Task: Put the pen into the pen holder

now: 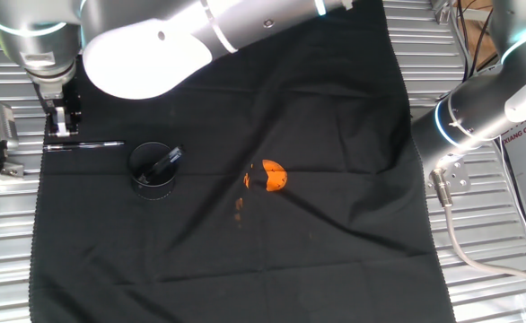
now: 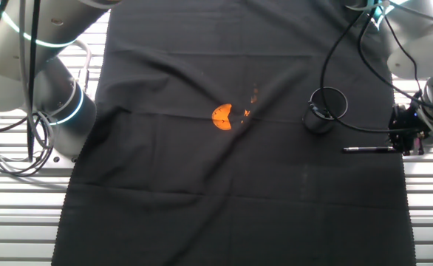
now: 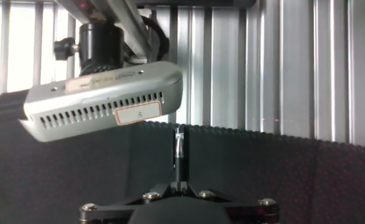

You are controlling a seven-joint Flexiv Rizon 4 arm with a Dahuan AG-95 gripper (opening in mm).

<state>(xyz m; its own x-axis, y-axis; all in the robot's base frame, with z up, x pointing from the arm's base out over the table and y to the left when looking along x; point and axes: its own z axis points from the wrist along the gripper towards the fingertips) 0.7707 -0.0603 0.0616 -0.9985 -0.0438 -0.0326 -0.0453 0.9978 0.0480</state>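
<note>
**Pen lying at cloth edge**

Draped over the table: black cloth (image 1: pixel 335 135). Left of centre on it: pen holder (image 1: pixel 153 169), upright, a short dark stick inside. Just beside it: gripper (image 1: pixel 62 135), closed on nothing above one end of the pen (image 1: pixel 85 144), which lies on the cloth, pointing toward the cup. Mid-cloth: small orange object (image 1: pixel 273 176).

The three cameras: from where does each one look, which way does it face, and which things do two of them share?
One fixed view: high, looking down on the black cloth; the arm crosses the top, gripper at left.
The other fixed view: high on the opposite side; gripper at right.
Hand view: on the hand, along the fingers toward a grey box.
Both fixed views share the pen, the pen holder and an orange object.
</note>
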